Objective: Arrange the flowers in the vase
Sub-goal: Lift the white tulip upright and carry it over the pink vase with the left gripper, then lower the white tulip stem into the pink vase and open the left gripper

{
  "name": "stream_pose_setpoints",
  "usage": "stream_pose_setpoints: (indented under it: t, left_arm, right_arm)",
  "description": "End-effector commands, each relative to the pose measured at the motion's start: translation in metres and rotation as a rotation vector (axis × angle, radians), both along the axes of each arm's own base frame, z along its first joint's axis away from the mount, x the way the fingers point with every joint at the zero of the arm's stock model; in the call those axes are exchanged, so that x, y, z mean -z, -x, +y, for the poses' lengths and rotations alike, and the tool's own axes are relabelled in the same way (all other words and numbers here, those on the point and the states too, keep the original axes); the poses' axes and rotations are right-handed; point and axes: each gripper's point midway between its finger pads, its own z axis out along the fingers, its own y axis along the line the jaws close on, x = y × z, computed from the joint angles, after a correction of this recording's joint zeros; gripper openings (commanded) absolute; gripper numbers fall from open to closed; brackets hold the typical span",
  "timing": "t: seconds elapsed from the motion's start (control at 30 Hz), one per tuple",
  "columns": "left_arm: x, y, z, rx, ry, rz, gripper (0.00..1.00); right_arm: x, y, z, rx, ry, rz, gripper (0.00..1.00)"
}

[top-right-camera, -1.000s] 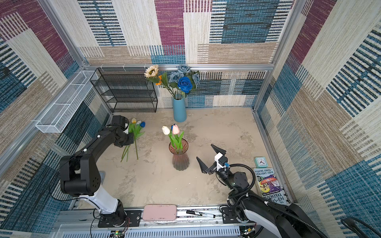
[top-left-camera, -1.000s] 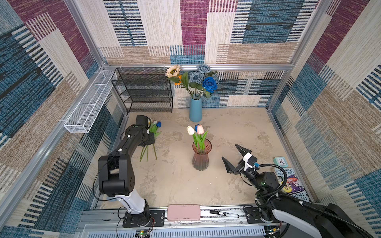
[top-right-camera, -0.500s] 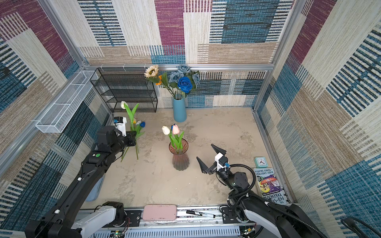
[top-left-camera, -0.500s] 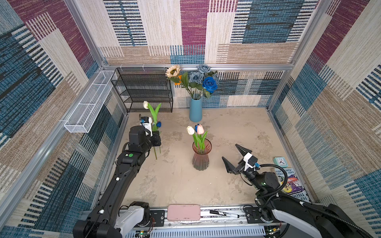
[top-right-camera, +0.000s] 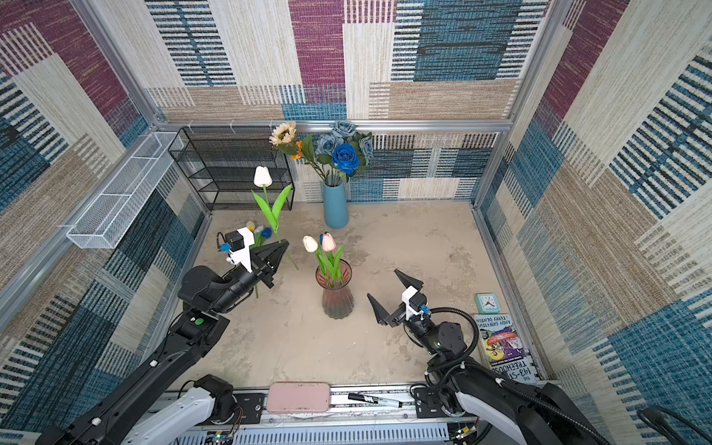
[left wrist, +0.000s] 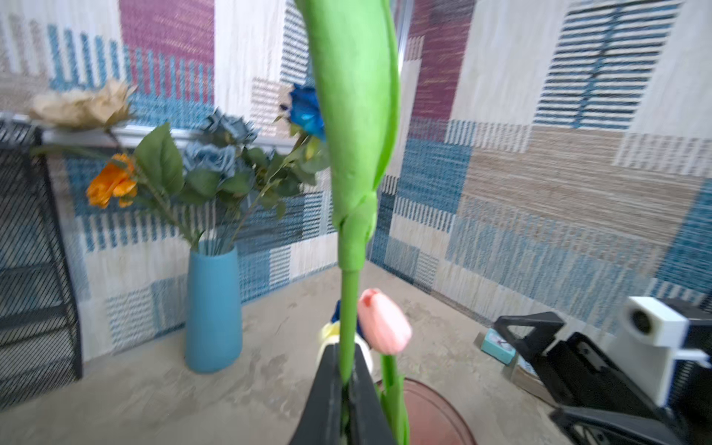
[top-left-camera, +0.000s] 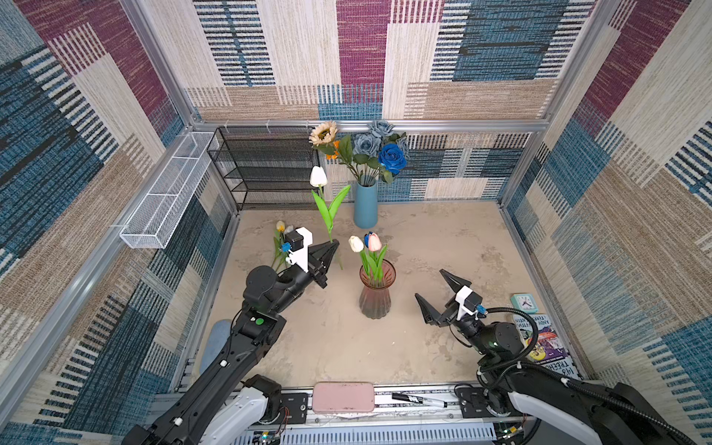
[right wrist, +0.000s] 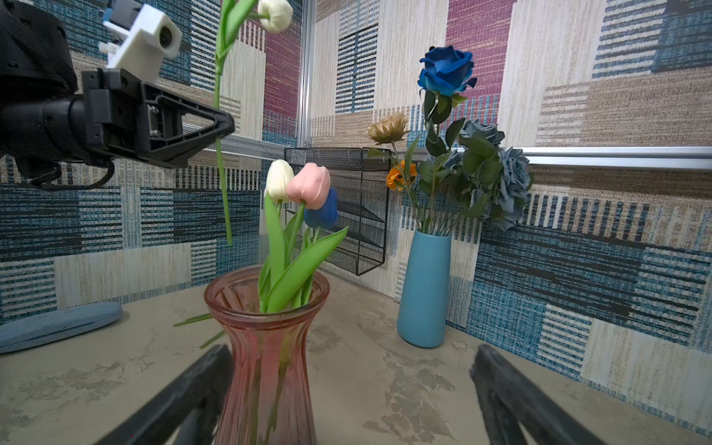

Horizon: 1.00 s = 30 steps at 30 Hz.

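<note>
A pink glass vase (top-left-camera: pixel 374 296) (top-right-camera: pixel 337 298) (right wrist: pixel 266 346) stands mid-table with a white, a pink and a blue tulip in it. My left gripper (top-left-camera: pixel 333 244) (top-right-camera: pixel 284 243) (left wrist: pixel 346 352) is shut on the green stem of a white tulip (top-left-camera: pixel 318 176) (top-right-camera: pixel 262 176). It holds the tulip upright in the air, just left of the vase, with the stem's lower end hanging free. More tulips (top-left-camera: pixel 280 227) lie on the table behind that gripper. My right gripper (top-left-camera: pixel 429 284) (top-right-camera: pixel 382 283) (right wrist: pixel 351 348) stands open and empty, to the right of the vase.
A blue vase (top-left-camera: pixel 365 206) of roses and a sunflower stands at the back wall beside a black wire shelf (top-left-camera: pixel 266 169). A white mesh basket (top-left-camera: pixel 165 192) hangs on the left wall. A clock (top-left-camera: pixel 523 302) and book (top-left-camera: pixel 543 339) lie at the right edge.
My left arm has lifted the white tulip off the pile by the left wall and carried it up and to the right, toward the pink vase. The right arm has not moved.
</note>
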Motion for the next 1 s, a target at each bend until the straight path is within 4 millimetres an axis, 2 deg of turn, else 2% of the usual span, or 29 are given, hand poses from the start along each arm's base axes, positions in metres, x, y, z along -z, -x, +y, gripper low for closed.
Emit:
stream_pose_setpoints:
  t: [0.0, 0.2, 0.57, 0.77, 0.97]
  left_arm:
    - [-0.038, 0.029, -0.009, 0.075, 0.03, -0.197, 0.0]
    - [-0.035, 0.034, -0.021, 0.098, 0.043, -0.182, 0.0]
    - [-0.013, 0.02, -0.077, 0.154, -0.009, -0.172, 0.0]
    - [0.008, 0.011, -0.089, 0.132, -0.039, -0.124, 0.0]
    - [0.033, 0.013, -0.104, 0.134, -0.108, -0.074, 0.0]
  right_arm:
    - [-0.005, 0.002, 0.0, -0.007, -0.012, -0.015, 1.0]
    - [-0.006, 0.002, -0.003, 0.003, -0.023, -0.021, 1.0]
    - [-0.007, 0.004, -0.003, 0.0, -0.026, -0.025, 1.0]
    - [-0.007, 0.004, -0.004, 0.006, -0.026, -0.027, 1.0]
    - [-0.008, 0.004, -0.004, 0.005, -0.027, -0.029, 1.0]
